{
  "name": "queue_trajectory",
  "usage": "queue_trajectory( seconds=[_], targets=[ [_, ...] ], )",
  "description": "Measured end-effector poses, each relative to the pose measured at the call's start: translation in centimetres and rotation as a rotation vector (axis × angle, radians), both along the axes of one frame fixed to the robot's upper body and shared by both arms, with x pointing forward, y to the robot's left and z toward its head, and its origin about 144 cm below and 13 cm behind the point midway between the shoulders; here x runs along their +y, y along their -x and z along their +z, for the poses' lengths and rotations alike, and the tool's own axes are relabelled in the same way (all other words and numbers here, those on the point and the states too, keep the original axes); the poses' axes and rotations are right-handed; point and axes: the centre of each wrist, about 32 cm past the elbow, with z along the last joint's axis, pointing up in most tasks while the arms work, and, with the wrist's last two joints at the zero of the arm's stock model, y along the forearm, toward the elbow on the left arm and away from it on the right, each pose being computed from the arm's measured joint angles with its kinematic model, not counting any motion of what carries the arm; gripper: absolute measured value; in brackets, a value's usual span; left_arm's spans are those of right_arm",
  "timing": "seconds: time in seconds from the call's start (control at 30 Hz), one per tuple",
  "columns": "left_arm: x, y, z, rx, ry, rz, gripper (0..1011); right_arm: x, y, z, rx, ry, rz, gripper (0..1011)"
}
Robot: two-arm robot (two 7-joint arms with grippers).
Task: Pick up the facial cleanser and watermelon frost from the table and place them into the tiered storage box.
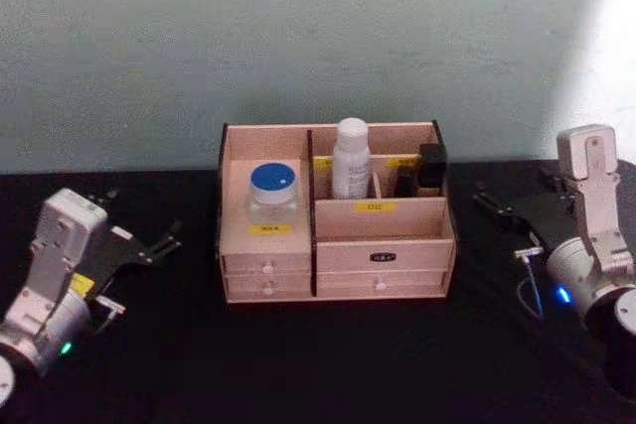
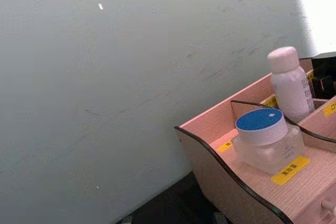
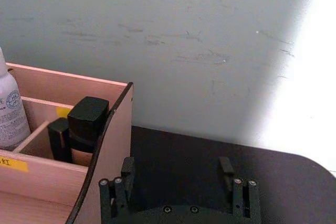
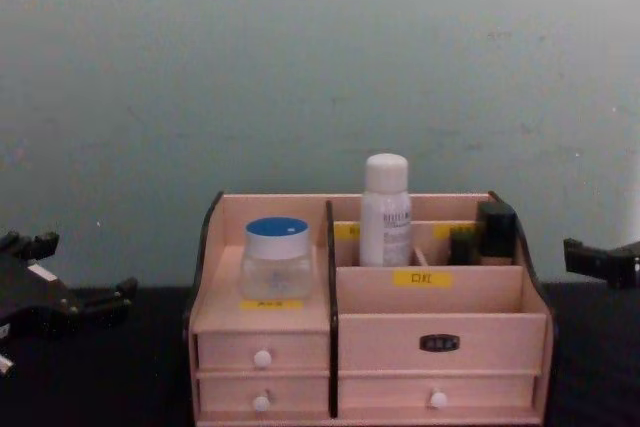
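Observation:
The tiered storage box (image 1: 397,230) stands mid-table, also seen in the chest view (image 4: 470,332) and at the edge of both wrist views (image 2: 210,171) (image 3: 107,145). The watermelon frost (image 1: 272,191) (image 4: 275,257) (image 2: 265,140) sits upright on the box's left shelf. Upright in a back compartment is the facial cleanser (image 1: 351,158) (image 4: 386,209) (image 2: 289,82) (image 3: 10,111). My left gripper (image 1: 139,220) (image 4: 65,277) hovers open and empty to the left of the box. To the right of the box, my right gripper (image 1: 507,201) (image 3: 176,174) is open and empty too.
A black-capped small bottle (image 1: 430,168) (image 3: 86,124) and a dark stick stand in the box's back right compartments. The table (image 1: 328,364) is black, and a pale green wall rises close behind the box. Drawers with white knobs face me.

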Motion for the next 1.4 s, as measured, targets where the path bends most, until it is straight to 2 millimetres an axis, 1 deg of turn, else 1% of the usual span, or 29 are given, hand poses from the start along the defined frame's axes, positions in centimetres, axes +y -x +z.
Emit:
queue_trajectory(
  seconds=[1.4],
  targets=[
    [0.0, 0.0, 0.0, 0.0, 0.0, 0.0, 1001, -0.02, 0.0, 0.05, -0.002, -0.002, 0.001, 1002]
  ],
)
